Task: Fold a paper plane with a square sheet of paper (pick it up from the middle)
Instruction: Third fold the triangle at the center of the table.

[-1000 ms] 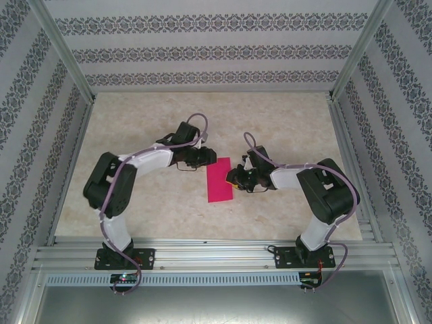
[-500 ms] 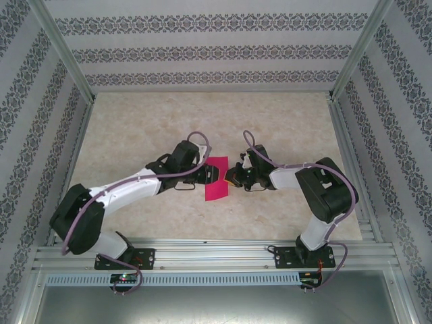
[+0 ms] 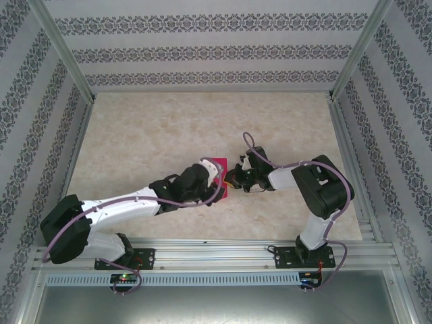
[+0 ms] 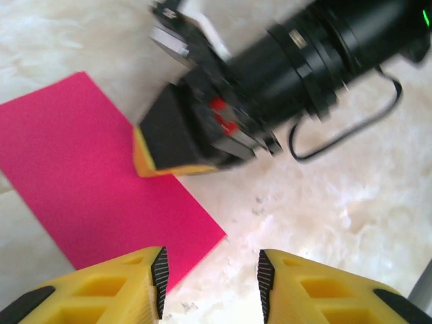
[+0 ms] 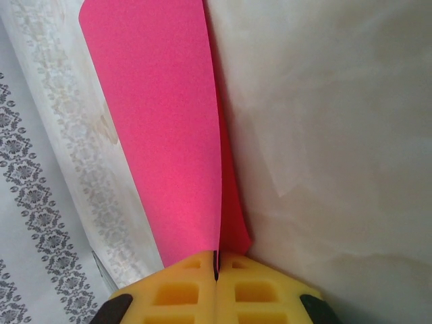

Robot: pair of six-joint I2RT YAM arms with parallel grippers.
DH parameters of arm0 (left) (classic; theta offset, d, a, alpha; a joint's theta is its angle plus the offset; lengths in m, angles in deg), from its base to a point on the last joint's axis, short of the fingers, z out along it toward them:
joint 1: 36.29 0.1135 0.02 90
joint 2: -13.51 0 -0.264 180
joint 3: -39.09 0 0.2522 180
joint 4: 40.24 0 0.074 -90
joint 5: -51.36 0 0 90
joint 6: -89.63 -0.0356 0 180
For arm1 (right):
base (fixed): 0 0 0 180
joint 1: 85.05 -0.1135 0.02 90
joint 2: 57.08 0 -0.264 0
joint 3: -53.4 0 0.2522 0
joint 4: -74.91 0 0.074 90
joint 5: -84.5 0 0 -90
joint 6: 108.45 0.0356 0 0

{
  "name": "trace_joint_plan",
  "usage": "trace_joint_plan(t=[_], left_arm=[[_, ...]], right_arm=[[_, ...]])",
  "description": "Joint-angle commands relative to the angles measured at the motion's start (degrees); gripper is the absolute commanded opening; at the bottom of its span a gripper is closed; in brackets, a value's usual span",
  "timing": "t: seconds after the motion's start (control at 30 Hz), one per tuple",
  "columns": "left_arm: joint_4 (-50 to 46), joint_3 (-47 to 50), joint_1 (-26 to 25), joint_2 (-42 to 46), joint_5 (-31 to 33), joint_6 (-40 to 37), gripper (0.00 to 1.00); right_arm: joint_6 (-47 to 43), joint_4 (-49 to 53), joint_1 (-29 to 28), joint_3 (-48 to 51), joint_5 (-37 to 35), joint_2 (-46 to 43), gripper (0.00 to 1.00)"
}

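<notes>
The marbled table (image 3: pixel 169 128) is lying wide open across its far half and both sides, patterned walls (image 3: pixel 202 50) closing it in, and all the action is crowding around the middle. The left arm (image 3: pixel 121 206) is stretching low and long from its base towards the middle, and the right arm (image 3: pixel 317 189) is folding in tight from the other side. Between them the pink sheet (image 3: pixel 218 161) is sitting just near of centre, the left wrist covering most of it from above. In the left wrist view its left edge (image 4: pixel 88 175) is running out of frame. The left gripper (image 4: pixel 209 277) is hovering over the sheet's near corner, jaws spread with nothing between them. The right gripper (image 5: pixel 216 270) is pressing its yellow fingers (image 5: pixel 260 290) together on the sheet's edge (image 5: pixel 169 121), two layers showing; whether that edge is lifting off the table is hard to make out.
</notes>
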Motion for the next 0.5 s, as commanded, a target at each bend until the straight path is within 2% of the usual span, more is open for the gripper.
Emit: trace_joint_plan(t=[0.0, 0.23, 0.47], left_arm=[[1.8, 1.4, -3.1, -2.6, 4.9, -9.4, 0.45], [-7.9, -6.0, -6.6, -11.3, 6.4, -12.3, 0.47], [-7.6, -8.3, -7.8, -16.7, 8.8, -13.7, 0.5]], right_arm=[[1.3, -0.3, 0.2, 0.6, 1.2, -0.9, 0.05], [0.9, 2.4, 0.3, -0.6, 1.2, -2.1, 0.06], [0.1, 4.0, 0.3, -0.9, 1.1, -2.6, 0.06]])
